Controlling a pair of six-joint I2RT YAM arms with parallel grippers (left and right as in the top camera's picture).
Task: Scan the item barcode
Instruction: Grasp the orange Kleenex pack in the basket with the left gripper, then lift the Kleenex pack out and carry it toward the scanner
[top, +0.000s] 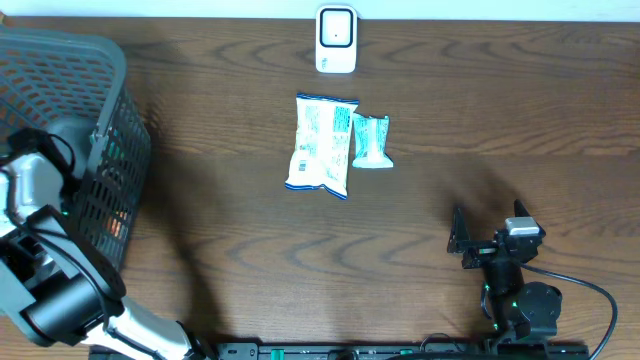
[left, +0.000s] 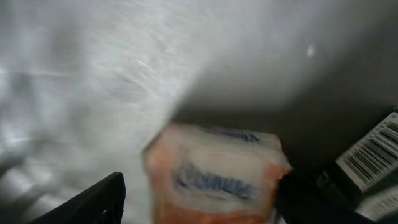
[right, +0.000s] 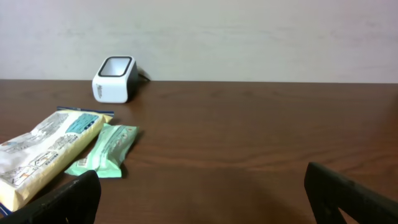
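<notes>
Orange packet (left: 214, 180) in the basket (top: 120, 130), between the fingers of the left tool (left: 205, 183).
Left wrist view is blurred: the left tool's fingers stand apart, one on each side of the packet, with a gap visible at the left-hand finger; a printed barcode (left: 373, 155) shows on another item at the right edge. At mid-worktop (top: 450, 120), a white-and-blue packet (top: 322, 145) lies touching a green packet (top: 371, 142), with the white scanner (top: 336, 40) behind them at the far edge. The right tool (right: 208, 199) sits low at the near right, fingers wide apart and empty.
</notes>
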